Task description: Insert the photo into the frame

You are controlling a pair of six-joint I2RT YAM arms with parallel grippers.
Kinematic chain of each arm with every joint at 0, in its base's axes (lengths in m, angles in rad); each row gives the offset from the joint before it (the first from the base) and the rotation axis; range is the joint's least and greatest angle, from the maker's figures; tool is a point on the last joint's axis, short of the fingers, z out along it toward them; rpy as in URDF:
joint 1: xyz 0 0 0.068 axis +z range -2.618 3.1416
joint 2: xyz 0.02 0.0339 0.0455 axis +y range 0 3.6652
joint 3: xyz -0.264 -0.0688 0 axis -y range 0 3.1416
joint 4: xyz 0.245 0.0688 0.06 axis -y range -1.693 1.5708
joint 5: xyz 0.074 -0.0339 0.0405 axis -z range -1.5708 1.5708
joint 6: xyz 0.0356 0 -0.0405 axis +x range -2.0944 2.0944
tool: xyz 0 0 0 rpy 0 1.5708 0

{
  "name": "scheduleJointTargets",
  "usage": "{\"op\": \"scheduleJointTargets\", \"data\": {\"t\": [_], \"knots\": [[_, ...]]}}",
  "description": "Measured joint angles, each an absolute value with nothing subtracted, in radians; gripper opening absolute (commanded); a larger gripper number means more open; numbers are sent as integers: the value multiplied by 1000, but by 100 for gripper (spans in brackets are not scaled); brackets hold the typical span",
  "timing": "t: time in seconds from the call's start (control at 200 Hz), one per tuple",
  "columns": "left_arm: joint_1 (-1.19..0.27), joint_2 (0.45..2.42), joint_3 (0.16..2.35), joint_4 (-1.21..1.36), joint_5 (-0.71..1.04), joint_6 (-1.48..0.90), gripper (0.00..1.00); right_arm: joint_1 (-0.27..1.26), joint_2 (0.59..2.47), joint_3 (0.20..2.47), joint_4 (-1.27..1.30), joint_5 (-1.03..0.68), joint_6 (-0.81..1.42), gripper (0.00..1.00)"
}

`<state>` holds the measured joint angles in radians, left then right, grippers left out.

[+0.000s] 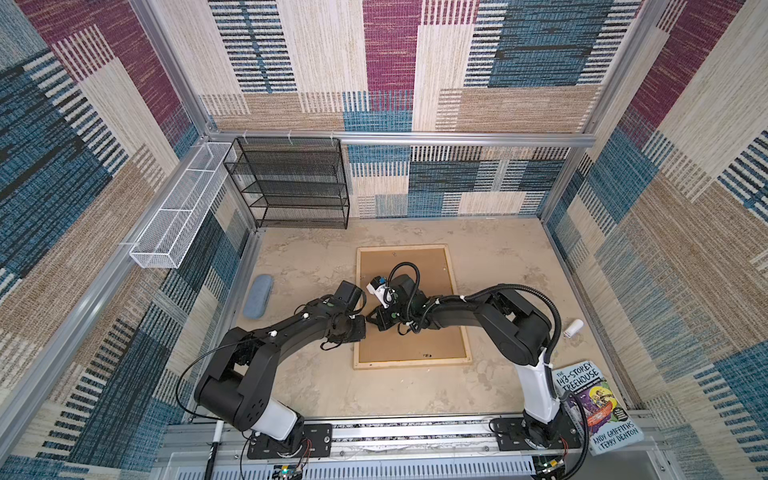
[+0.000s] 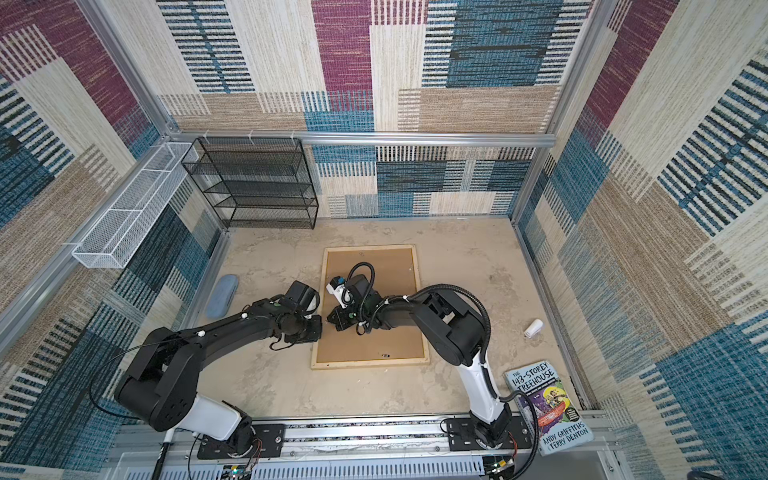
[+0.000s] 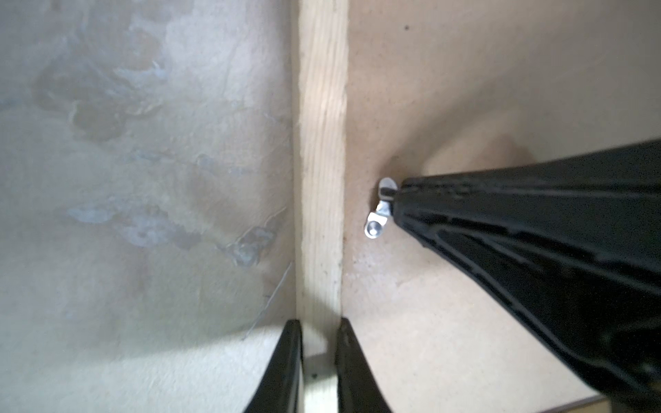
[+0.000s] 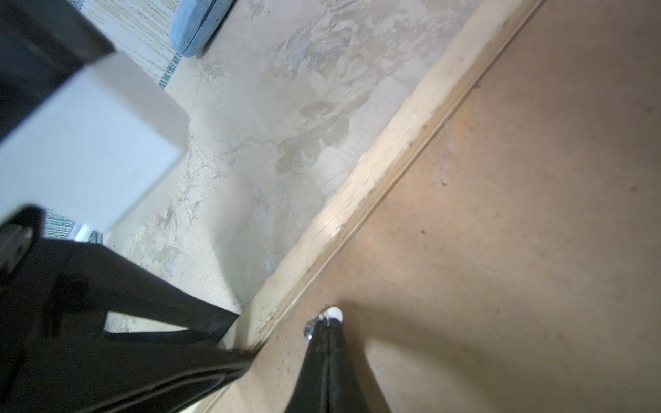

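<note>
Both top views: thin pale-wood rectangular frame (image 1: 411, 365) (image 2: 370, 363) is lying flat in the middle of the beige worktop (image 1: 498, 270), with a plain brown backing board (image 1: 415, 345) sitting inside it. Left wrist: left fingers (image 3: 286, 372) are pinching the frame's long rail from both sides. Right wrist: right fingers (image 4: 329, 364) are pressing together, tips touching a small silver metal clip (image 4: 332, 315) on the board just beside that rail.

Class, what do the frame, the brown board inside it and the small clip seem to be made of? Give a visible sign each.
The frame: pale unfinished wood, likely pine; grain lines show. The backing board: matt brown fibreboard, probably; even, speckled, no grain. The clip: bright metal, probably steel; it glints.
</note>
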<state>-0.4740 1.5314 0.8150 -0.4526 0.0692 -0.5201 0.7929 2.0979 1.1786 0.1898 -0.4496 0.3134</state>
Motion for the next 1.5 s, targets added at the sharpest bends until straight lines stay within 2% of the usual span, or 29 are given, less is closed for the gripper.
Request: {"op": "scheduleJointTargets", "data": {"t": [0.511,1.067,1.497], "knots": [[-474,1533,819,-458,75,-519,20,796,2144,1185,281,-541,274,0],[-473,1536,825,-468,65,-516,19,788,2174,1232,256,-598,220,0],[-473,1531,817,-460,66,-516,18,751,2205,1238,298,-689,291,0]]}}
